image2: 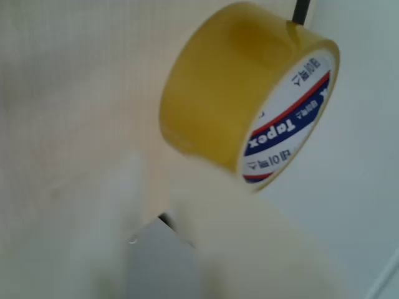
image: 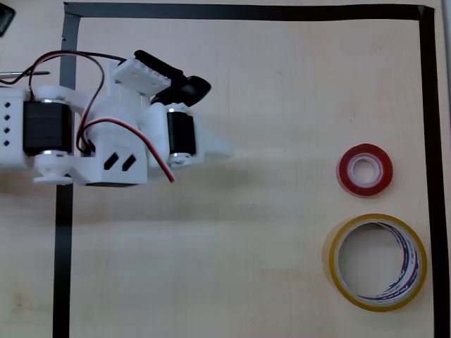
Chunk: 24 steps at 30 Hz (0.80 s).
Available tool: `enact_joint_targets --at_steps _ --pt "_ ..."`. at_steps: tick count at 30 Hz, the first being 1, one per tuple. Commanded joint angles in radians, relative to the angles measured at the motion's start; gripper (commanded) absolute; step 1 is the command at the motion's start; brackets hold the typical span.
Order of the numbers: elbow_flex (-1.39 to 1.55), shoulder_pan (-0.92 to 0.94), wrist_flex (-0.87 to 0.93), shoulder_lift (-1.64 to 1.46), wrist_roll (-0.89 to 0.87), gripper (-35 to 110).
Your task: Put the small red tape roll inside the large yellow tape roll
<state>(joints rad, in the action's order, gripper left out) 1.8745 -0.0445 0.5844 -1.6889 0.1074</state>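
Observation:
In the overhead view the small red tape roll (image: 364,169) lies flat at the right of the table. The large yellow tape roll (image: 378,262) lies flat just below it, a small gap between them, its wide hole empty. My gripper (image: 224,148) is far to their left, its white tip pointing right toward the rolls, nothing in it. The wrist view is blurred. There the yellow roll (image2: 249,93) shows at upper right with red and blue print inside, and the gripper (image2: 159,212) has pale fingers (image2: 249,249) that seem to meet at their tips.
A black tape border (image: 246,12) frames the light wooden table; its right strip (image: 431,169) runs close beside both rolls and its left strip (image: 63,246) passes under my arm. Open wood lies between gripper and rolls.

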Motion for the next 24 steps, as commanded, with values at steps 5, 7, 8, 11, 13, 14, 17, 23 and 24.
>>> enact_joint_targets --at_steps 5,7,8,11,13,14,17,23,24 --pt "-0.147 0.02 -0.046 0.057 -0.02 1" --pt "-0.207 0.035 -0.031 0.107 -0.02 1" --pt "-0.244 0.041 -0.017 0.135 -0.02 1" --pt "-0.367 0.049 0.04 0.216 -0.028 1" --pt "-0.443 0.051 0.067 0.258 -0.029 1" --pt "-0.5 0.051 0.098 0.288 -0.031 1" --pt "-0.701 0.057 0.219 0.394 -0.049 1" --pt "-0.825 0.069 0.256 0.466 -0.063 1" --pt "-0.85 0.071 0.272 0.465 -0.069 1"
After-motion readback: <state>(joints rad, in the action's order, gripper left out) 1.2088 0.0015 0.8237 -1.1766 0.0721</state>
